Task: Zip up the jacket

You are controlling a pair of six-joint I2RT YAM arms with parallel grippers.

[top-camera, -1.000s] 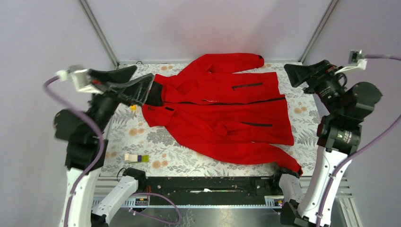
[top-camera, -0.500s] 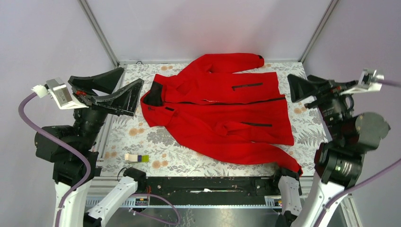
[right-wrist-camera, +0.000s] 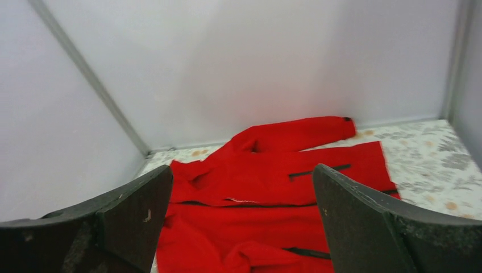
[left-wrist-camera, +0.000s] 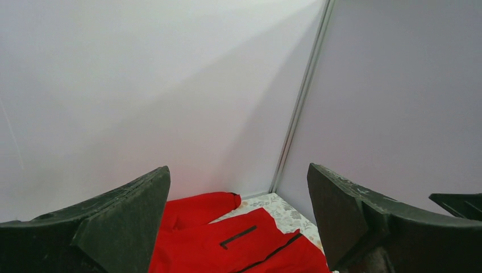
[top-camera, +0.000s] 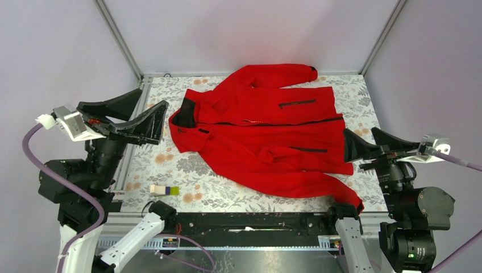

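The bright red jacket (top-camera: 264, 133) lies flat on the floral table, black-lined collar at the left, hem at the right, its dark front zipper (top-camera: 295, 122) running across the middle. It also shows in the left wrist view (left-wrist-camera: 227, 239) and the right wrist view (right-wrist-camera: 267, 199). My left gripper (top-camera: 136, 116) is open and empty, raised left of the collar and apart from it. My right gripper (top-camera: 364, 145) is open and empty, raised beside the hem at the right edge.
A small white, purple and green block (top-camera: 165, 190) lies on the table near the front left. The floral table cover (top-camera: 165, 165) is bounded by metal frame posts (top-camera: 116, 37) and grey walls behind. A black rail (top-camera: 250, 222) runs along the near edge.
The left arm has pulled back from the jacket. The left gripper moved left and down off the collar; the right gripper swung down from the far right corner to beside the hem.
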